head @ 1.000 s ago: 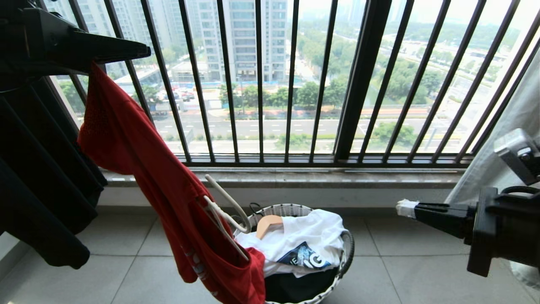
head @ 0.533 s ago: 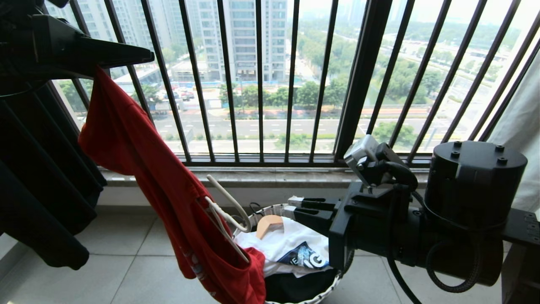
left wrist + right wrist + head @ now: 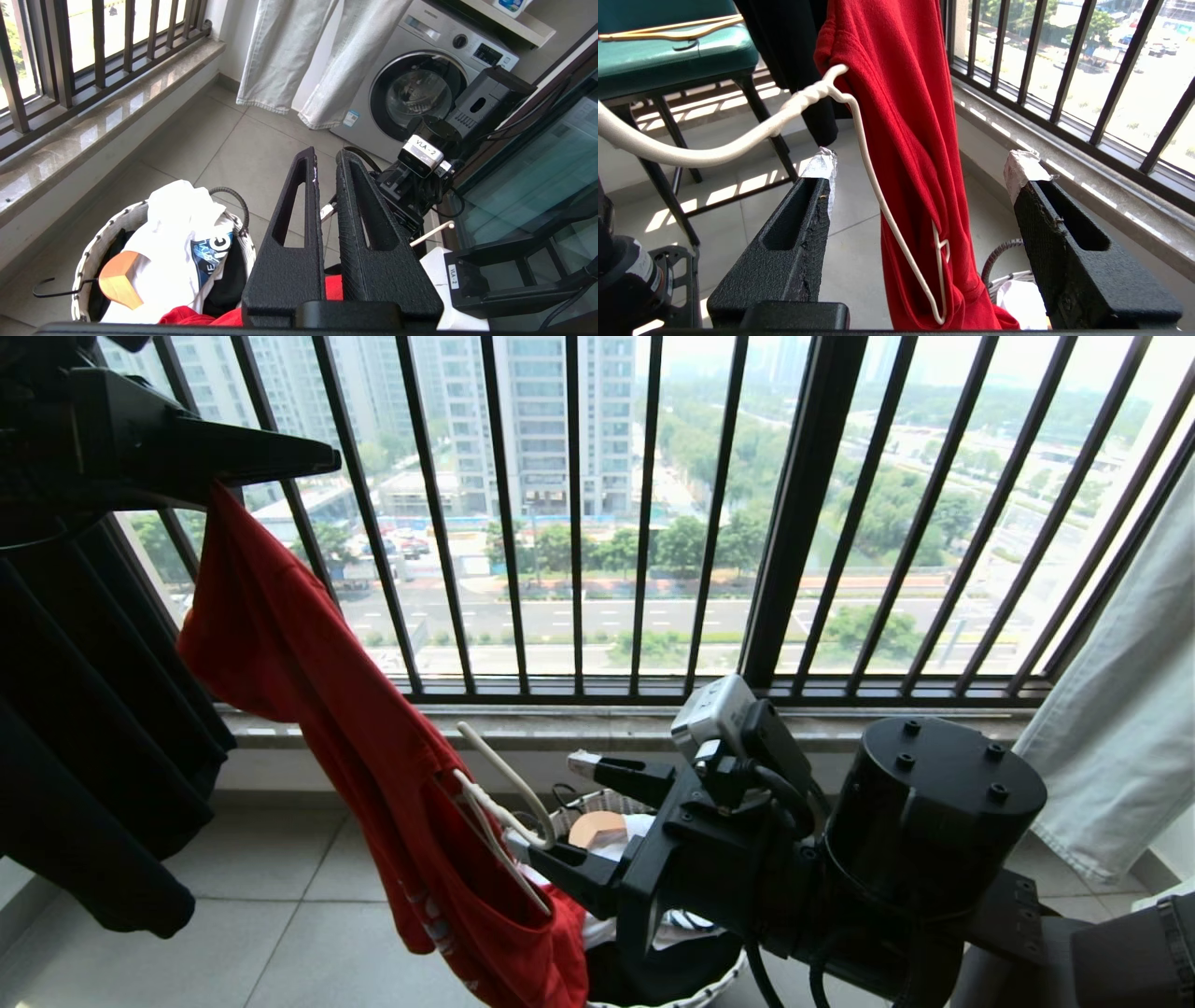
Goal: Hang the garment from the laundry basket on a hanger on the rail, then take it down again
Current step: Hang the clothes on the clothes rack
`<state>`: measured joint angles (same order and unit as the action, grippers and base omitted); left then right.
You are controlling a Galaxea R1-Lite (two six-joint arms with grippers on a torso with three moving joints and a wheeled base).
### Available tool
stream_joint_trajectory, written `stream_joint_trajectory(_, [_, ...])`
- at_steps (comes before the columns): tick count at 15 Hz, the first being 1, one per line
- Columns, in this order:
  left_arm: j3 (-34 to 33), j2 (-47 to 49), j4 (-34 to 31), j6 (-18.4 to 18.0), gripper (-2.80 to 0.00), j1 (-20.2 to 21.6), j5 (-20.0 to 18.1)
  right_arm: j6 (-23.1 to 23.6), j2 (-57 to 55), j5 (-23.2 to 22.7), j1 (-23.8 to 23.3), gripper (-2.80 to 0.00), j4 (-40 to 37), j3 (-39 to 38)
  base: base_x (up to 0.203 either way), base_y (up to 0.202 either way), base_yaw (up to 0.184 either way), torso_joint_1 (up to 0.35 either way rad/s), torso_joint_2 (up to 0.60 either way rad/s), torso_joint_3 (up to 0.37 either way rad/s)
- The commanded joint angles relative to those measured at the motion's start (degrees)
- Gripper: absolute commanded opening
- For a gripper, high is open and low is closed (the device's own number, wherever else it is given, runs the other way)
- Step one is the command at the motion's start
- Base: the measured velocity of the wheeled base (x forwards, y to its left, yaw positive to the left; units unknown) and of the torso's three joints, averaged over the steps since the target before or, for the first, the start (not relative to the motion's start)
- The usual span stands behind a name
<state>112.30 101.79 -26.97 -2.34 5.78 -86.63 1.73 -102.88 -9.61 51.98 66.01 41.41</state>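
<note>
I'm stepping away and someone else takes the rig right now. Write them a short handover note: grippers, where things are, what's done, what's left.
Left gripper: shut on the red T-shirt, holding it up by the window bars.
Right gripper: open, facing the off-white hanger, holding nothing.
The hanger's arm sits inside the T-shirt, its hook sticking out; the T-shirt's lower end hangs down at the laundry basket.
The basket holds a white printed garment and a wooden hanger.
Done: T-shirt lifted, hanger partly in.
Left: grasp hanger, hang on the rail, take down.
</note>
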Motion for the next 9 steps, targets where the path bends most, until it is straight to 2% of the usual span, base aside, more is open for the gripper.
stream_joint_trajectory(1, [0.02,-0.28,-0.1,-0.04,-2.8,0.02,-0.39,0.03,-2.81,2.24,2.22,0.0,5.01,0.66,0.0,0.0,0.0,0.0,0.0,0.0])
stream_joint_trajectory(4, [0.02,-0.28,-0.1,-0.04,-2.8,0.03,-0.06,0.03,-2.77,7.58,5.33,0.0,5.62,2.62,0.0,0.0,0.0,0.0,0.0,0.0])
stream_joint_trajectory(9, [0.02,-0.54,-0.1,0.03,-2.8,0.02,1.2,0.03,-2.8,7.82,7.76,0.0,7.91,2.9,0.0,0.0,0.0,0.0,0.0,0.0])
